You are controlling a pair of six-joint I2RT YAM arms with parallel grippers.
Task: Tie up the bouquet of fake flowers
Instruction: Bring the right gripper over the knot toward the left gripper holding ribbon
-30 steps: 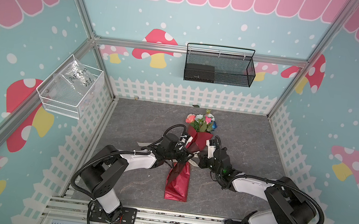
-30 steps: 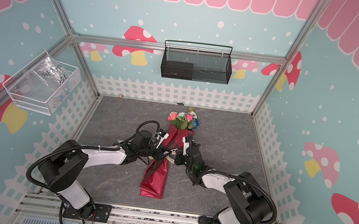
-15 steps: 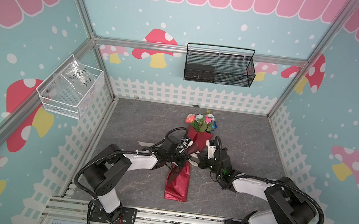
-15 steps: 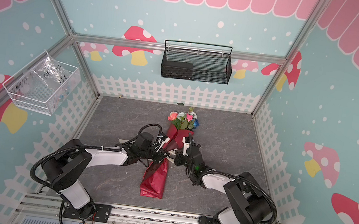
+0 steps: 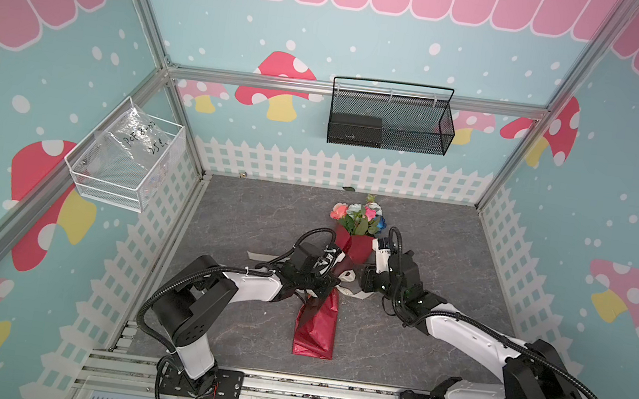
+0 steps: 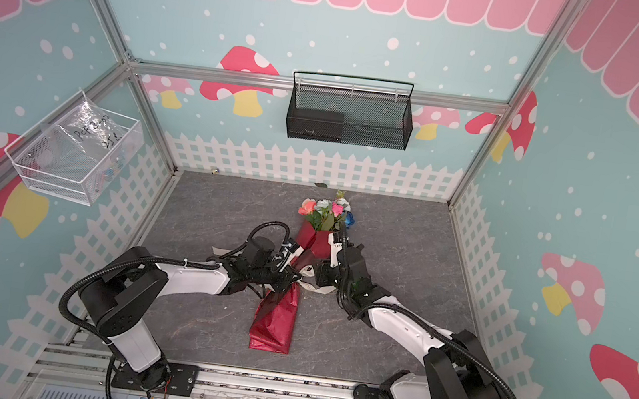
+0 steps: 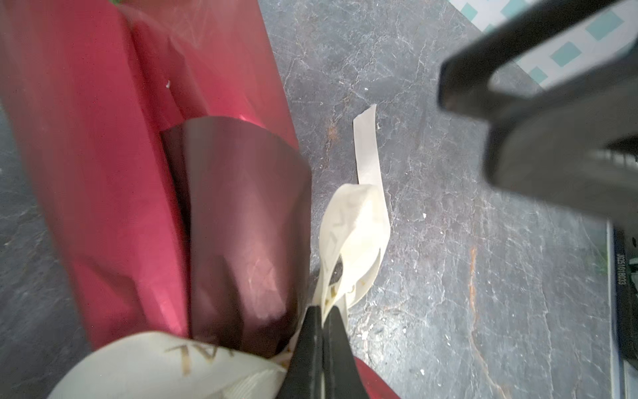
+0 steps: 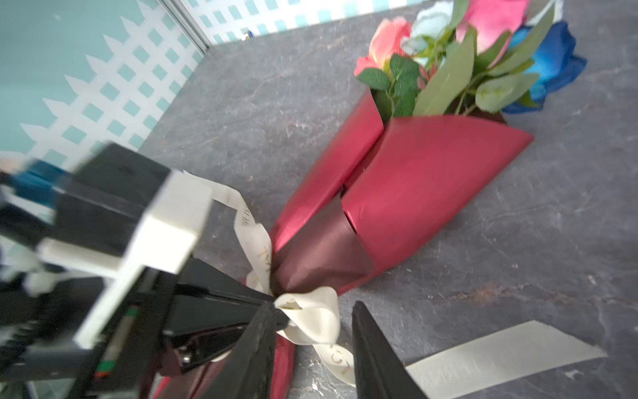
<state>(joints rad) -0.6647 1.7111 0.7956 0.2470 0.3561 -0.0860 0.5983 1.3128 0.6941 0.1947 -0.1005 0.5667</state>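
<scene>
The bouquet of fake flowers [image 5: 357, 220] [image 6: 326, 214] lies mid-floor, its blooms toward the back wall. Shiny red wrapping paper [image 5: 315, 328] [image 8: 424, 179] [image 7: 103, 172] covers its stems. A cream lettered ribbon [image 7: 355, 221] [image 8: 310, 312] is looped round the narrow waist of the wrap. My left gripper [image 7: 322, 312] [image 5: 334, 281] is shut on a fold of that ribbon, right beside the paper. My right gripper [image 8: 316, 307] [image 5: 361, 282] is open. Its jaws stand either side of the ribbon loop without pinching it.
A ribbon tail [image 8: 500, 352] lies flat on the grey floor [image 5: 450, 247] beside my right gripper, and another tail [image 5: 260, 256] lies by my left arm. A black wire basket [image 5: 389, 115] hangs on the back wall. A white wire basket [image 5: 125, 162] hangs on the left wall.
My left gripper has closed on the ribbon at the wrap's waist. My right gripper has opened and let the ribbon go. My left arm has barely shifted, but my right arm has drawn back a little to the right.
</scene>
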